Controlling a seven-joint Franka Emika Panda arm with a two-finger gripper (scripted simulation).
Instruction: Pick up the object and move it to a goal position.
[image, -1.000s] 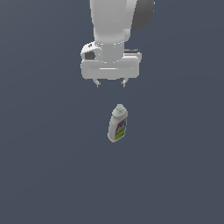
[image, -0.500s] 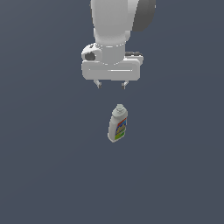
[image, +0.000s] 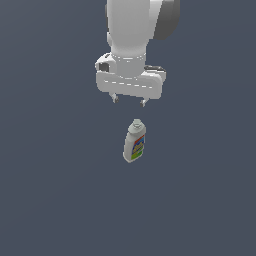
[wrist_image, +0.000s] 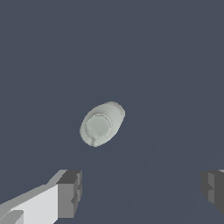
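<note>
A small white bottle stands upright on the dark floor at the centre of the exterior frame, cap up, its long axis vertical with a slight lean toward that view's right. The gripper hangs higher than it but off to one side, jaws spread wide and holding nothing. The wrist camera looks straight down on the cap, which sits off to one side of the gap between the fingers. Descending without recentring could let a finger clip the cap and topple the narrow bottle.
</note>
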